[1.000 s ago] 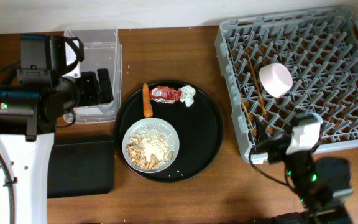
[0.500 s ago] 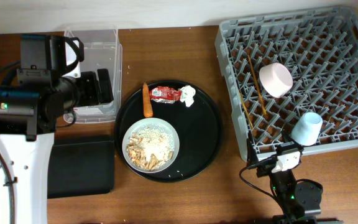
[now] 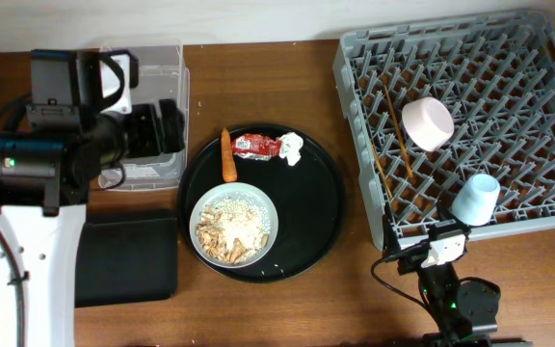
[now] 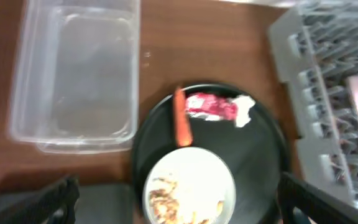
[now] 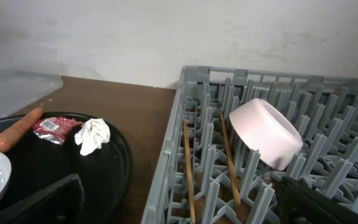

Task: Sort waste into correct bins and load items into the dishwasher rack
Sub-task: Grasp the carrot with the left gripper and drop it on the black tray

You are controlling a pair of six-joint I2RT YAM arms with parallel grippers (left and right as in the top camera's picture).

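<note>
The carrot (image 3: 226,156), red wrapper (image 3: 255,145) and white tissue (image 3: 290,148) lie on the round black tray. The grey plate (image 3: 270,207) beside them holds rice scraps (image 3: 231,226). The pink bowl (image 3: 427,123), chopsticks (image 3: 393,120) and blue cup (image 3: 475,198) sit in the grey rack (image 3: 509,77). My left gripper (image 3: 162,130) is open and empty, high over the clear tub (image 3: 152,67); its view shows the carrot (image 4: 181,121) and wrapper (image 4: 210,106). My right gripper (image 3: 408,253) is open and empty at the rack's front left corner.
The shallow black rectangular tray (image 3: 128,255) lies in front of the clear tub, left of the round black tray (image 3: 316,207). The rack's near wall (image 5: 173,162) stands right in front of my right gripper (image 5: 185,199). A wall runs along the back.
My right arm has pulled back from the rack toward the table's front, leaving the blue cup standing in the rack. My left gripper has shifted slightly right over the tub.
</note>
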